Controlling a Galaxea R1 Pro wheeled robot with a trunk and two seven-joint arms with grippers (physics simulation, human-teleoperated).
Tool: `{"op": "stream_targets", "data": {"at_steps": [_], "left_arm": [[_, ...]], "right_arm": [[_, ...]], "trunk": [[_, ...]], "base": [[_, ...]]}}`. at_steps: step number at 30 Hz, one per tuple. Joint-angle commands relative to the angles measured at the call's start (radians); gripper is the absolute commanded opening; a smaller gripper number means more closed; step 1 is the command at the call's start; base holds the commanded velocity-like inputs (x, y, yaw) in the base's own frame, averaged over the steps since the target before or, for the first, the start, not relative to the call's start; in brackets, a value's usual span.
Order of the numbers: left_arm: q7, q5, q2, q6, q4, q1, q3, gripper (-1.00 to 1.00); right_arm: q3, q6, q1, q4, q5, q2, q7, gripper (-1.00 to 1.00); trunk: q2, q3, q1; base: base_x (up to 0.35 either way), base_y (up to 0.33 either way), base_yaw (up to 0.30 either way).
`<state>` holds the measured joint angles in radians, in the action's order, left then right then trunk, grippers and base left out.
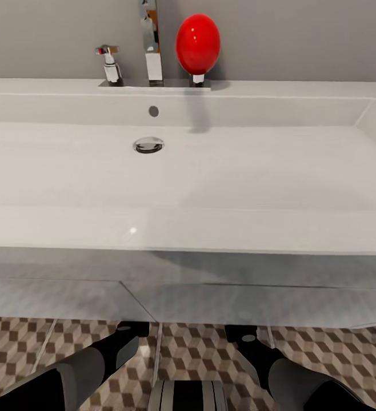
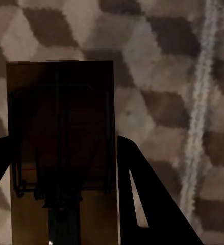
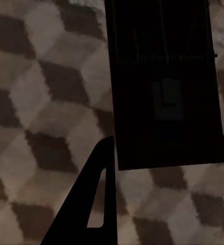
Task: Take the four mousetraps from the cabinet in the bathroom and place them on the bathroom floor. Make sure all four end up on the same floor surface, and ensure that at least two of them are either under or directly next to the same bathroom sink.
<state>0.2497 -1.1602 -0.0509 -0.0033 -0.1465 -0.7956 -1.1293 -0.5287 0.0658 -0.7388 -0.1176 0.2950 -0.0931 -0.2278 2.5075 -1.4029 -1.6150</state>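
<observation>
In the left wrist view a tan-brown mousetrap [image 2: 60, 117] sits between the dark fingers of my left gripper [image 2: 60, 140], just above the cube-patterned bathroom floor [image 2: 157, 61]. The right wrist view has a darker mousetrap [image 3: 165, 87] held the same way in my right gripper [image 3: 169, 138], over the floor [image 3: 45, 102]. Both grippers are shut on their traps. In the head view the white sink [image 1: 188, 171] is right in front of me. Both forearms [image 1: 119, 342] [image 1: 251, 345] reach under the vanity, which hides the grippers there. The cabinet is out of view.
A chrome tap [image 1: 150, 43], a small chrome valve [image 1: 110, 63] and a red ball knob [image 1: 198, 43] stand at the sink's back edge. The vanity front [image 1: 211, 297] overhangs the tiled floor [image 1: 199, 348]. A pale grout line [image 2: 198, 117] runs near the left trap.
</observation>
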Motion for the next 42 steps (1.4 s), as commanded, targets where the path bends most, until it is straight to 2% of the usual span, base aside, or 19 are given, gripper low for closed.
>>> {"op": "stream_targets", "data": {"at_steps": [1, 11, 18, 22, 31, 42], "left_arm": [[0.006, -0.005, 0.0, 0.002, -0.001, -0.001, -0.008, -1.0], [0.004, 0.0, -0.002, 0.01, -0.004, -0.001, -0.007, -1.0], [0.004, 0.031, -0.023, 0.011, -0.007, -0.018, -0.006, -1.0], [0.005, 0.055, -0.025, 0.01, -0.006, -0.02, -0.006, -1.0], [0.003, 0.06, -0.015, 0.002, -0.002, -0.02, -0.007, -1.0], [0.003, 0.06, -0.011, 0.001, -0.001, -0.02, -0.007, -1.0]], "right_arm": [[-0.009, 0.005, -0.001, 0.001, 0.012, 0.0, -0.002, -1.0], [-0.005, 0.005, -0.001, 0.0, 0.012, 0.003, -0.002, -1.0], [-0.004, 0.037, -0.001, 0.0, 0.012, 0.003, -0.002, -1.0], [-0.004, 0.041, -0.001, 0.0, 0.012, 0.004, -0.002, -1.0], [-0.009, 0.04, -0.001, 0.0, 0.012, 0.0, -0.003, -1.0], [-0.01, 0.04, -0.001, 0.0, 0.011, 0.0, -0.004, -1.0]], "trunk": [[0.0, -0.002, 0.0], [0.0, -0.018, 0.0], [0.0, -0.02, 0.0], [0.0, -0.021, 0.0], [0.0, -0.022, 0.0], [0.0, -0.038, 0.0]], "base": [[0.0, 0.0, 0.0], [0.0, 0.0, 0.0], [0.0, 0.0, -0.012], [0.0, 0.0, -0.172], [0.0, 0.0, -0.05], [0.0, 0.0, 0.0]]}}
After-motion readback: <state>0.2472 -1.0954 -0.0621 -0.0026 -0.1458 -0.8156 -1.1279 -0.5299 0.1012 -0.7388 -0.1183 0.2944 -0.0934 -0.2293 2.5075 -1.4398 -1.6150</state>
